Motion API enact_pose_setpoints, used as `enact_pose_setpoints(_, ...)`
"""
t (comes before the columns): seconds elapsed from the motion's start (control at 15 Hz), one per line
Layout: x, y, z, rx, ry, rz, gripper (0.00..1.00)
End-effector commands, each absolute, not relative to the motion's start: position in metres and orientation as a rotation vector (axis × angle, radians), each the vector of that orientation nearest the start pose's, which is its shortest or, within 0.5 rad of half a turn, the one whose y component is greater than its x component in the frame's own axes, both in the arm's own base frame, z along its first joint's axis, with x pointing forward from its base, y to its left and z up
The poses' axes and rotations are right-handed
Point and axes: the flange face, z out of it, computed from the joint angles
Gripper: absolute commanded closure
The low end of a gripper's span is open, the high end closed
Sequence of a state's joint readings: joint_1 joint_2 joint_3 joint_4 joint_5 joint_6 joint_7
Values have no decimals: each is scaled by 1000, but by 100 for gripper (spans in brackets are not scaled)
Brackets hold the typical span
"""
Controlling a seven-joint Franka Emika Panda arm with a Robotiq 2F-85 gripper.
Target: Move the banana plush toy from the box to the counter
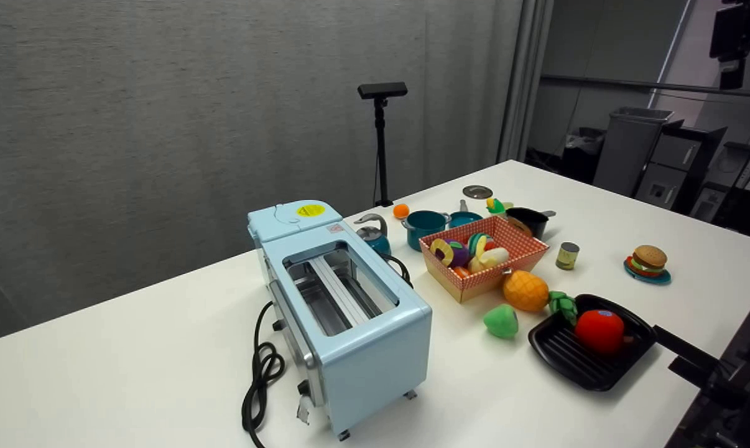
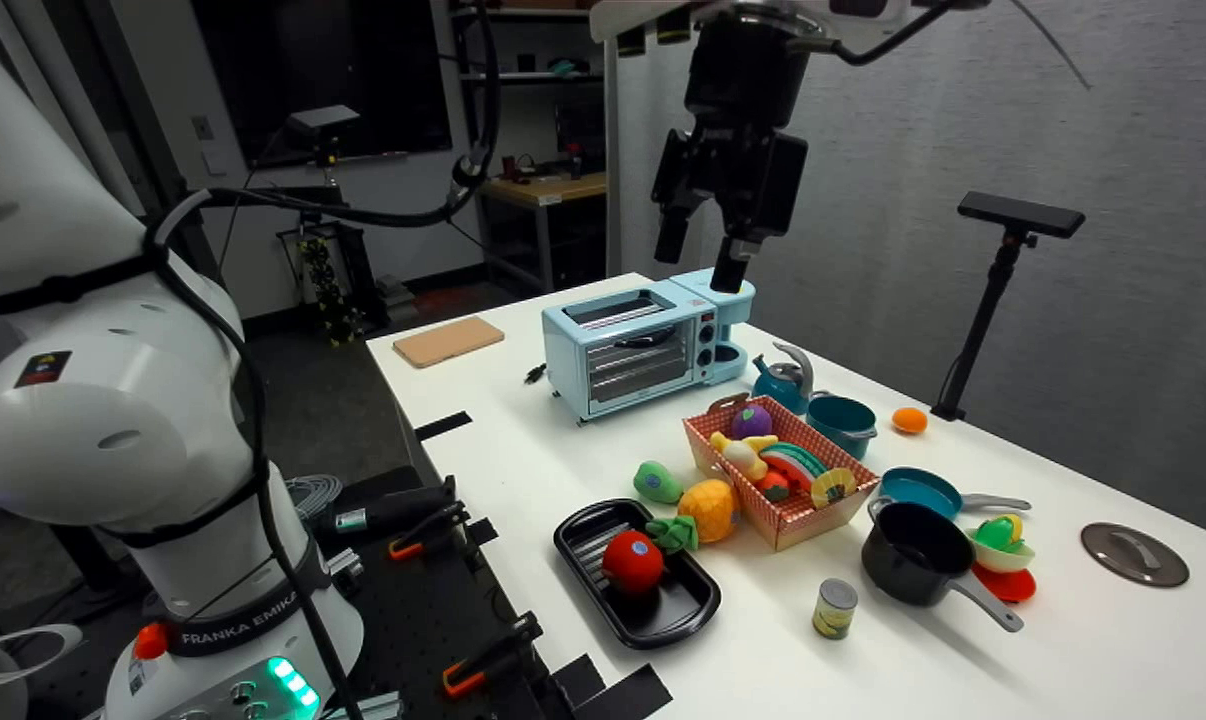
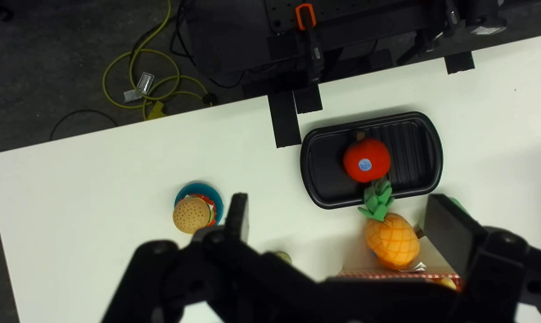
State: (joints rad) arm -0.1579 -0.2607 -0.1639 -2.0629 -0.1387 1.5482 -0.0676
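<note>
Hanging high over the counter (image 2: 763, 660), gripper (image 2: 701, 252) has fingers (image 3: 450, 233) apart, nothing btwn; banana plush toy (image 2: 738, 458) sits in the box (image 2: 828, 522) w/ other toy food (image 2: 795, 468); prob. nothing done yet; grasp, lift & set-down on counter all left, AFAICT.

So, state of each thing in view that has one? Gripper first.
gripper: open, holding nothing
banana plush toy: inside the box
box: open-topped, upright
black tray: holding the red toy
lid: flat on the counter
black pot: uncovered
teal pot: uncovered
can: upright
kettle: upright
pineapple toy: on its side
base lights: lit green
blue toaster: upright; on or off, can't tell
</note>
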Motion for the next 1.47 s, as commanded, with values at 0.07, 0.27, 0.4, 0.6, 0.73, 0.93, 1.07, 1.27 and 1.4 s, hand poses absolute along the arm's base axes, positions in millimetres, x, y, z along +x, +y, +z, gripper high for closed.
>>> enact_pose_setpoints(0.07,445,-156,516,-3184,253,400,0)
enact_pose_setpoints(0.27,463,-147,502,-3198,171,411,0)
enact_pose_setpoints(0.4,477,-135,486,-3205,127,424,0)
enact_pose_setpoints(0.6,501,-115,465,-3225,60,445,0)
enact_pose_setpoints(0.73,518,-100,452,-3235,9,461,0)
enact_pose_setpoints(0.93,539,-81,436,-3245,-61,484,0)
enact_pose_setpoints(1.07,553,-73,429,-3240,-107,501,0)
enact_pose_setpoints(1.27,571,-66,420,-3245,-147,498,0)
enact_pose_setpoints(1.4,580,-64,416,-3256,-166,482,0)
